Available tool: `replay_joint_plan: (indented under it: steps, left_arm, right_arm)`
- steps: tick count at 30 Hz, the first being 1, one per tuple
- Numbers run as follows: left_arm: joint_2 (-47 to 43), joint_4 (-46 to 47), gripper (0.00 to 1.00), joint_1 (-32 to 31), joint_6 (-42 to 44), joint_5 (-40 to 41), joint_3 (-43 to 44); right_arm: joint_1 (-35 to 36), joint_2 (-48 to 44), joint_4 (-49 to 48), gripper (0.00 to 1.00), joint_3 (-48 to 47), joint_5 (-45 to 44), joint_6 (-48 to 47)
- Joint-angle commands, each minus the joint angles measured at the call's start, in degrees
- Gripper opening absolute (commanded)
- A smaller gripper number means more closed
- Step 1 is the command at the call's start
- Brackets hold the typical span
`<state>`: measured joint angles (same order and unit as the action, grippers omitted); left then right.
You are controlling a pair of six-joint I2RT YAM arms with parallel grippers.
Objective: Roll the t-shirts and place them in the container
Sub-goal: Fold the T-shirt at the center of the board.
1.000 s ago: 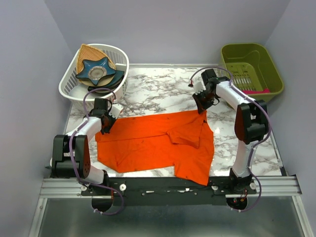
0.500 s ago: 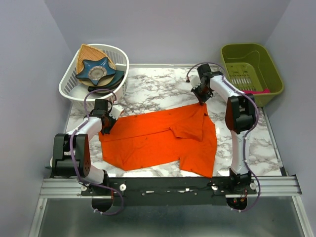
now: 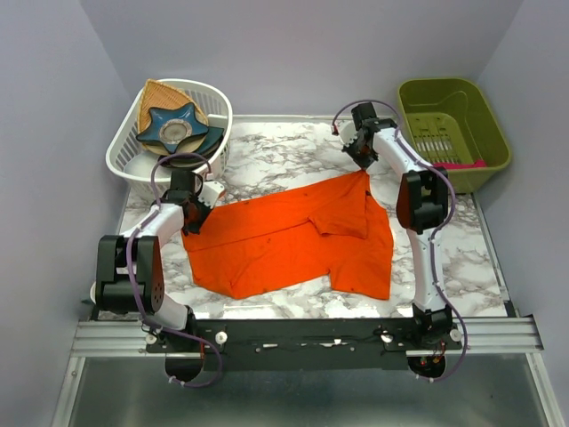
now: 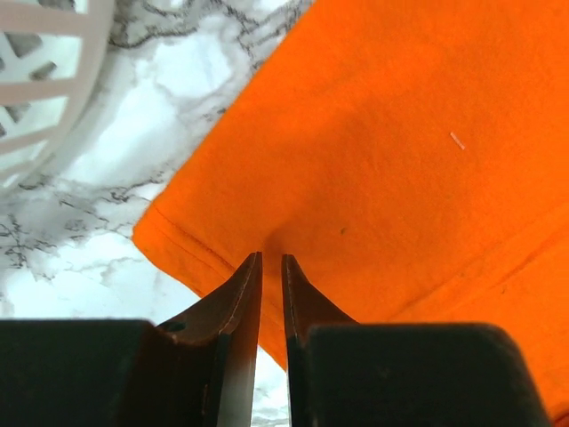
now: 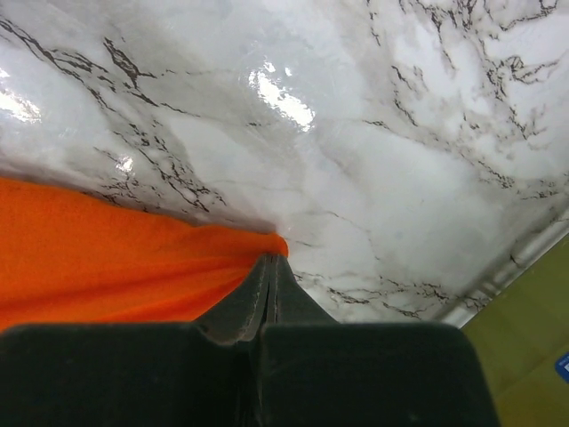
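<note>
The bright orange t-shirt [image 3: 293, 240] lies mostly flat on the marble table, with a folded flap near its middle right. My left gripper [image 3: 193, 216] is at the shirt's far left corner. In the left wrist view its jaws [image 4: 271, 258] are nearly closed, with the orange fabric [image 4: 382, 151] lying flat beneath the tips. My right gripper [image 3: 361, 165] is at the shirt's far right corner, which is pulled into a point. In the right wrist view it [image 5: 271, 259] is shut on that orange corner [image 5: 107, 258], just above the marble.
A white basket [image 3: 122, 158] at the back left holds a blue star-shaped dish [image 3: 178, 129] and a tan woven piece [image 3: 160, 93]. Its rim shows in the left wrist view [image 4: 53, 89]. A green bin [image 3: 493, 120] at the back right holds a small pink item [image 3: 462, 165].
My right gripper has moved toward the back of the table with the shirt corner in it. The left gripper shifted slightly back. The whole shirt slid away from the near edge and stretched out.
</note>
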<state>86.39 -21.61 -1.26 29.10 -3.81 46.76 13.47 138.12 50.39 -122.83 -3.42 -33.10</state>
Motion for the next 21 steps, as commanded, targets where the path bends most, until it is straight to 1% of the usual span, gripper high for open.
replay_joint_plan:
  steps: [1,2,3,4,5,6,8,9,11,12,13,14,15,17,18,20,21]
  left_arm:
    - [-4.2,-3.6,0.25,-0.2,-1.7,-8.2,2.7]
    - [-6.9,-4.4,0.26,-0.2,-1.9,-10.2,2.8]
    - [-8.4,-5.1,0.27,-0.3,-2.6,-12.8,2.7]
    - [-9.8,-5.1,0.27,-0.6,-3.2,-15.9,2.5]
    - [-12.4,-4.9,0.29,-1.0,-4.2,-17.1,2.3]
    - [-13.4,-4.4,0.29,-1.6,-5.8,-18.0,2.1]
    - [-15.4,-4.2,0.30,-3.7,-7.6,-19.8,1.7]
    - [-15.8,-3.9,0.31,-4.2,-8.8,-20.4,1.4]
    - [-17.2,-3.2,0.32,-5.5,-9.6,-21.8,-0.3]
    - [-17.5,-2.9,0.33,-6.1,-9.6,-22.3,-1.1]
    - [-17.7,-2.7,0.33,-6.6,-9.7,-22.4,-2.5]
    - [-17.9,-2.5,0.33,-7.3,-9.6,-22.7,-3.2]
    - [-17.8,-1.8,0.34,-9.2,-9.3,-23.1,-4.0]
    - [-17.1,-0.8,0.34,-12.1,-9.6,-23.3,-4.9]
    - [-16.6,0.8,0.34,-14.9,-9.9,-23.5,-4.8]
    - [-13.9,2.3,0.35,-17.9,-11.4,-23.9,-3.4]
    - [-12.7,3.7,0.35,-19.2,-12.0,-24.1,-2.6]
  right_arm:
    - [-0.3,-5.4,-3.3,0.03,1.4,-0.6,0.5]
    - [-0.2,-7.2,-3.9,0.03,3.7,1.0,0.7]
    - [0.0,-9.7,-5.8,0.07,5.8,1.7,1.1]
    - [0.4,-11.9,-6.9,0.12,7.8,2.5,1.1]
    - [0.7,-16.7,-7.8,0.18,12.5,5.0,1.1]
    - [0.9,-18.9,-8.5,0.30,14.8,6.6,0.7]
    - [2.3,-23.4,-9.1,0.35,20.1,9.6,0.3]
    - [2.8,-26.6,-7.8,0.36,24.2,11.5,-0.3]
    - [4.4,-29.5,-5.1,0.36,28.0,16.8,-1.8]
    - [5.2,-32.1,-4.3,0.36,32.4,17.7,-3.1]
    - [6.8,-33.3,-4.4,0.36,34.7,18.4,-4.0]
    - [7.8,-34.1,-4.6,0.36,36.8,18.4,-5.1]
    - [8.8,-35.0,-5.3,0.36,39.2,18.0,-7.3]
    - [11.1,-36.3,-6.8,0.35,43.8,16.9,-8.6]
    - [11.4,-36.3,-7.8,0.34,44.5,16.0,-8.9]
    - [11.7,-34.4,-8.5,0.32,44.4,14.9,-8.7]
    - [11.7,-33.5,-8.8,0.30,43.9,12.6,-8.6]
